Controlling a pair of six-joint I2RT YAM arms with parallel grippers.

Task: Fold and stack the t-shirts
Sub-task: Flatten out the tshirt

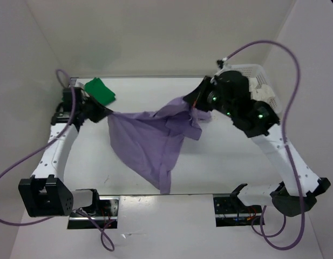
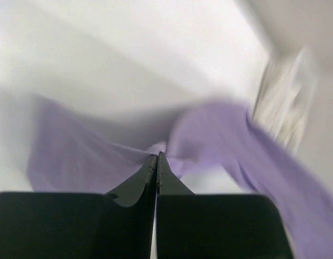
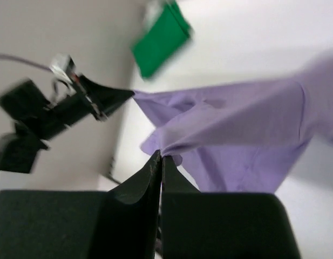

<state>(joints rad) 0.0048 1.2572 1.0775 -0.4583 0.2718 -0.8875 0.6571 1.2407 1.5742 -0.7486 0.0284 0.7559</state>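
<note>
Top external view first: where is the light purple t-shirt (image 1: 150,140)?

"Strung up over the middle of the table (image 1: 231,162), its upper edge pulled into a line between the two grippers. The rest sags in a long point toward the near edge. Whether that point lies on the tabletop cannot be told."

"And the grips?"

"The left gripper (image 1: 105,113) is pinched tight on one corner of the cloth at the left. The right gripper (image 1: 192,106) is clamped on a bunched fold at the right, to the left of the white mesh basket (image 1: 251,69). Both wrist views are blurred, yet each shows black fingers (image 2: 136,186) meeting with purple cloth caught at the tips."

"Anything else in shot?"

"A green t-shirt (image 1: 100,90), folded, lies at the table's far left corner. It is just behind the left gripper and apart from the purple one."
</note>
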